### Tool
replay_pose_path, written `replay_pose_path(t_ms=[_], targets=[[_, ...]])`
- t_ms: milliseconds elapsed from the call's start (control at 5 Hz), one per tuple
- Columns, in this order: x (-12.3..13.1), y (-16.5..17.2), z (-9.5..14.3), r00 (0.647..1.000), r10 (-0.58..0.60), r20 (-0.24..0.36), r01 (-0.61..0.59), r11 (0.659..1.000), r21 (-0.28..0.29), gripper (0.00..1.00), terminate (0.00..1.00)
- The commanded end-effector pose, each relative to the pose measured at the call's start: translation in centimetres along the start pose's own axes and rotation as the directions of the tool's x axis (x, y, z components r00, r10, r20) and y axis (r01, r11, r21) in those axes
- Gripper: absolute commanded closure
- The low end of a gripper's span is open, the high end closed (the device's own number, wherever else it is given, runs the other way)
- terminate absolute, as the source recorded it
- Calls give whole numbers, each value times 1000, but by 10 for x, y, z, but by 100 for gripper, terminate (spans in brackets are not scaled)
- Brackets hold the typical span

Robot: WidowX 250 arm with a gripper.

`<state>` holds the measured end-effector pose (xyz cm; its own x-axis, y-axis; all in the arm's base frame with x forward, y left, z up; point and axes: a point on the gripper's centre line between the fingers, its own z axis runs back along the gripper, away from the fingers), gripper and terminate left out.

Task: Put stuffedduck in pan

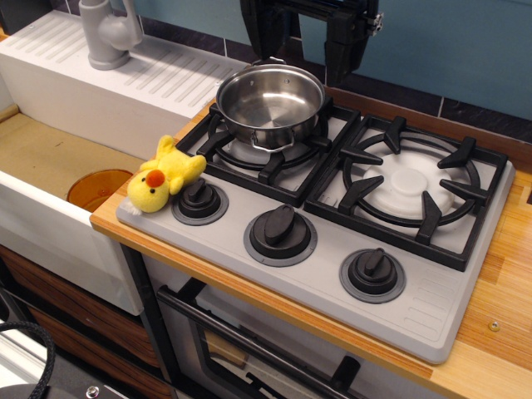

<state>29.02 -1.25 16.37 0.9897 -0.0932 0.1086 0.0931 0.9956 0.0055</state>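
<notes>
The stuffedduck (164,175), a small yellow plush with an orange-red beak, lies on the front left corner of the grey stove top, touching the left knob (200,199). The pan (271,102), a shiny steel pot with loop handles, stands empty on the left rear burner grate. My gripper (309,40) is black and hangs at the top of the view, above and just behind the pan. Its two fingers stand apart with blue wall showing between them, and they hold nothing. It is far from the duck.
A white sink (50,179) with an orange bowl in it and a grey faucet (108,33) lies left of the stove. The right burner grate (411,184) and two more knobs (280,232) (371,273) sit to the right. A wooden counter (499,299) borders the stove.
</notes>
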Motion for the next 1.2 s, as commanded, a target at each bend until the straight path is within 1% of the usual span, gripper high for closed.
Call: replay_pose_path(t_ms=[0, 200, 600, 800, 1000], targets=[[0, 0, 0, 1000, 0, 0, 0, 1000, 0, 0, 0], [-5, 25, -6, 1000, -24, 6, 24, 1000, -13, 0, 0], [-12, 61, -13, 998, -58, 23, 58, 998, 1, 0, 0], [-14, 79, -26, 997, -59, 50, 57, 998, 37, 0, 0], [-14, 94, -46, 993, -77, 85, 73, 996, 41, 0, 0]])
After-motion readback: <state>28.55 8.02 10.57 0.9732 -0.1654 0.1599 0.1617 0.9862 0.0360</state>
